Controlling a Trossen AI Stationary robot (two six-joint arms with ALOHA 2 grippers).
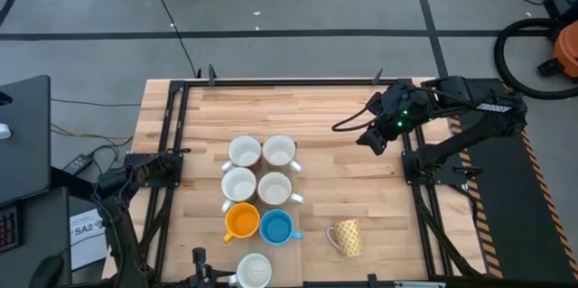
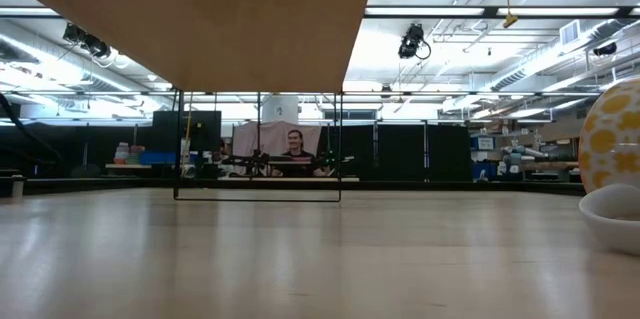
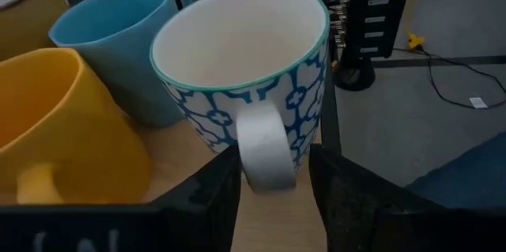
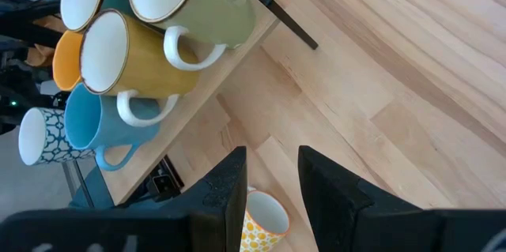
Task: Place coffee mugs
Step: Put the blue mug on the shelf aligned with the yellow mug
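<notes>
Left pincer spread, fingers either side of blue-and-white patterned ceramic mug's handle | mug upright beside bright blue mug, at wooden worktop's near edge | right pincer spread, empty, well apart

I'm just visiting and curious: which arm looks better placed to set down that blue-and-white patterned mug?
The left one, probably. Its pincer sits astride the patterned mug's handle at the table's near edge. The right pincer hangs open and empty, far off.
</notes>
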